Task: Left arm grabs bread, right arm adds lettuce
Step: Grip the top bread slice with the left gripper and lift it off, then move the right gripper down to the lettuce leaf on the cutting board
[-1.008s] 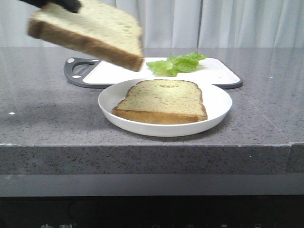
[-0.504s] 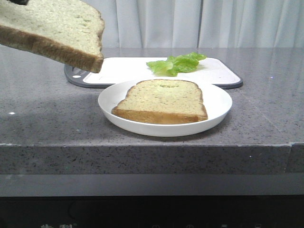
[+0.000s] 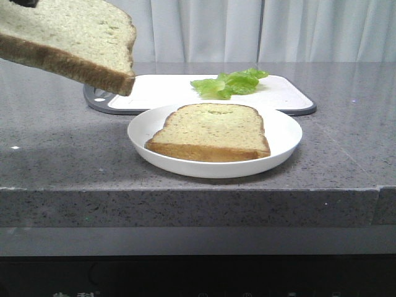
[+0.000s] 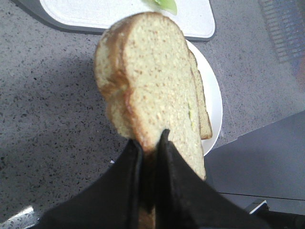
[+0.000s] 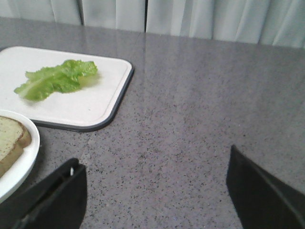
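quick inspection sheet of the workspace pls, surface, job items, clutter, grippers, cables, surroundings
Surface: grey speckled counter, no spills seen.
Job's things: bread held in the air, off to the left of the plate; a second slice lies on the plate; lettuce lies on the white cutting board behind the plate.
Clutter: nothing seen.
Grippers: left gripper shut on the bread's edge; right gripper open above bare counter, holding nothing.
Cables: nothing seen.
Surroundings: pale curtain behind the counter.
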You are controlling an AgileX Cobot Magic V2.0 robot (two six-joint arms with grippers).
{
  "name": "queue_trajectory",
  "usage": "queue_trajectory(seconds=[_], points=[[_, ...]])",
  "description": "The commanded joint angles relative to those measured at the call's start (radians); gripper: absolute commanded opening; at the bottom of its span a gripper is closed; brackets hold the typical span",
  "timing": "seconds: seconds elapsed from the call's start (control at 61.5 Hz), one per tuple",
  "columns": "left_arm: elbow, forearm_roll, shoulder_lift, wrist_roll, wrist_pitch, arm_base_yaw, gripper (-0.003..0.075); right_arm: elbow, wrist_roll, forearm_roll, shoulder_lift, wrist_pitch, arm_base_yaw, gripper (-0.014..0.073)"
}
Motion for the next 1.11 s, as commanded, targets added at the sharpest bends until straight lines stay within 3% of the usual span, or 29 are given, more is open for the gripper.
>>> queue_trajectory(seconds=[0.0,0.276,0.504,0.699,0.91,1.089], points=[[-0.025,-0.058,-0.023,0.003,-0.041,0.006,-0.0019,-0.105,-0.004,-0.006,0.129,-0.039,-0.005,0.0613],[-0.025,-0.058,-0.023,0.003,-0.05,0.006,-0.0019,-0.427,-0.047,-0.005,0.532,0.082,0.033,0.0609],[-0.025,-0.037,-0.023,0.003,-0.07,0.006,-0.0019,-0.671,-0.086,-0.005,0.805,0.176,0.149,0.0504],[-0.025,-0.033,-0.023,0.003,-0.07,0.006,-0.0019,-0.89,-0.141,0.024,1.018,0.279,0.195,0.0495],[-0.025,-0.033,-0.023,0.003,-0.07,0.006,-0.0019,-1.18,-0.275,0.099,1.239,0.513,0.195,0.0495],[-0.025,-0.033,-0.023,0.003,-0.07,0.006,-0.0019,-1.425,-0.28,0.1,1.408,0.666,0.194,0.0495]])
